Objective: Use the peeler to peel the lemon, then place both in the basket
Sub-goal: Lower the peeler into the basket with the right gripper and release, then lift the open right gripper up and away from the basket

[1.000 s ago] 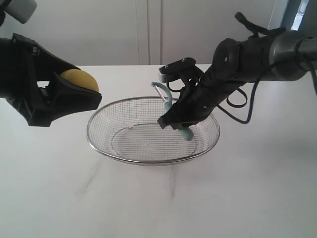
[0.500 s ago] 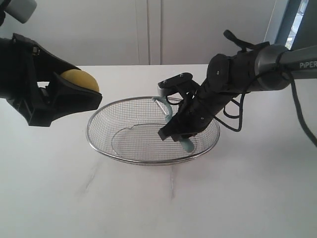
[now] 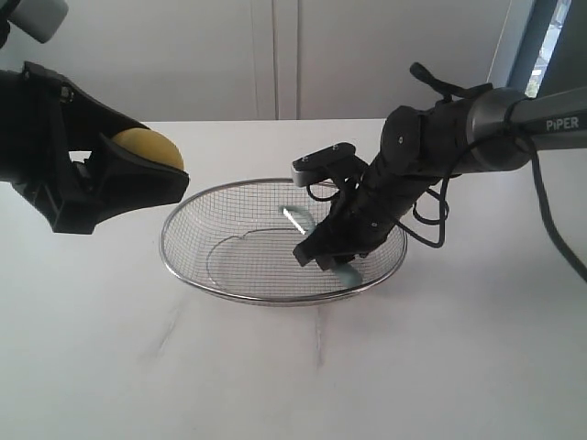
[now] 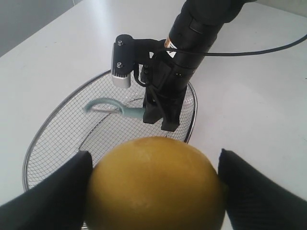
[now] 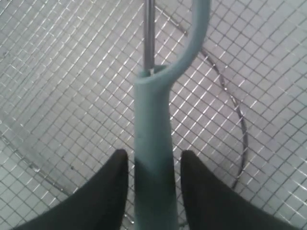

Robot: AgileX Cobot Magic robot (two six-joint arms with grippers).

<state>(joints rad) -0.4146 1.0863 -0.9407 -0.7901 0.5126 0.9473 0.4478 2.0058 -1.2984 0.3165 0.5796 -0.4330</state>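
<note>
The peeling step reads as over and the putting-away half is in hand: the pale teal-green Y-style peeler (image 5: 152, 120) with its thin metal blade lies inside the wide shallow oval basket (image 3: 275, 301) of silver wire mesh, its hooked head toward the basket's middle and its handle toward the wall on the right arm's side. The right gripper (image 5: 153, 158) is dipped into the basket from that side, forearm sloping down over the rim, 2 dark fingers (image 5: 110, 191) flanking the handle; a thin dark gap shows on each side, so the jaws look parted, not clamped. The left gripper (image 4: 153, 160) is closed on the small round bright-yellow lemon (image 4: 156, 187), held raised just outside the basket's rim on the left arm's side. Next, judging from this, the right arm must lift clear without dragging the peeler, then the left must carry the lemon over the mesh and release it.
</note>
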